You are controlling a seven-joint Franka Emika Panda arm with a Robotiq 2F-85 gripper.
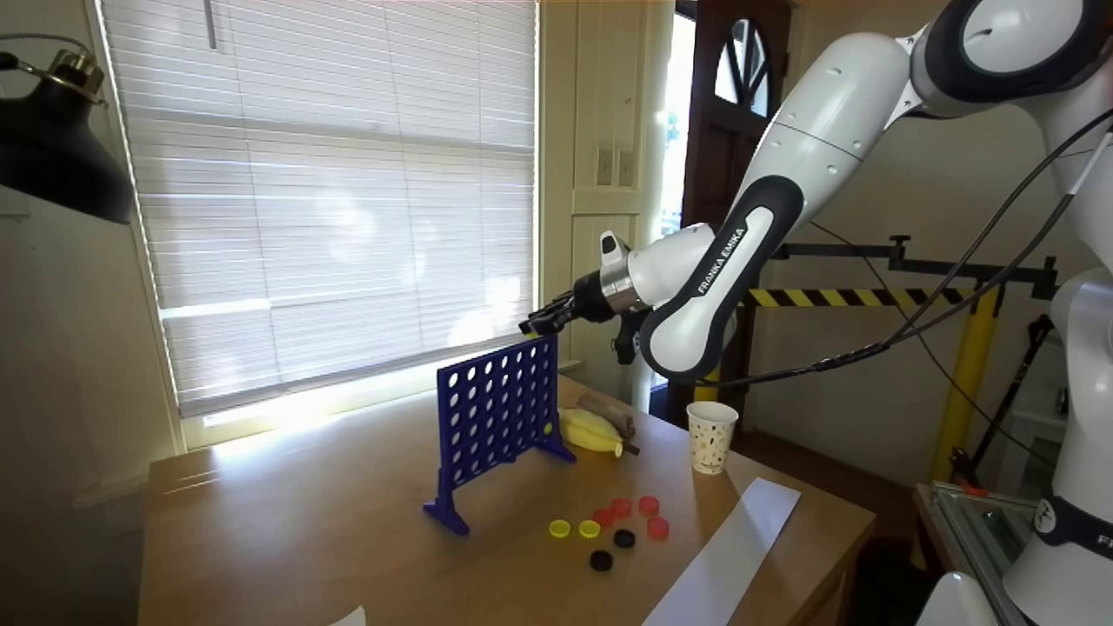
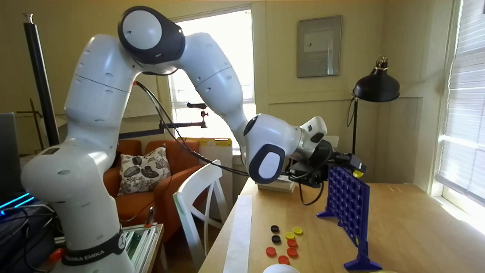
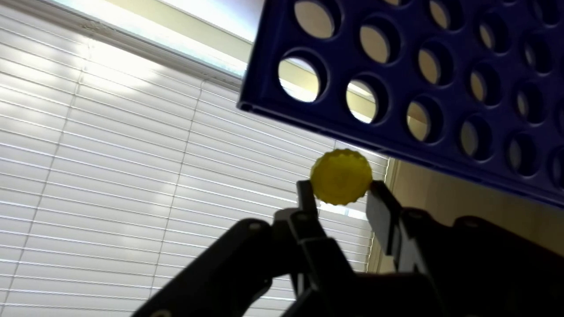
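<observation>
Yellow disc [image 3: 341,177] tight in pincer [image 3: 340,186], near edge of blue rack [image 3: 401,81], blinds [image 3: 128,167] well apart.

Sunlit blinds [image 1: 339,209] glow; black lamp [image 2: 377,86] stands before cream wall [image 2: 280,76]. Orange sofa [image 2: 170,204], white chair [image 2: 201,182], dark brown door [image 1: 717,165].

setting: a home, apparently a living room. evidence: orange sofa [image 2: 166,204] with patterned cushion [image 2: 146,170], framed picture [image 2: 319,47] on cream wall [image 2: 280,57], window blinds [image 1: 330,200], dark wooden door [image 1: 726,143], white chair [image 2: 199,181]. lab-type gear also in view: robot arm [image 1: 826,104], yellow-and-black striped bar [image 1: 856,298].
</observation>
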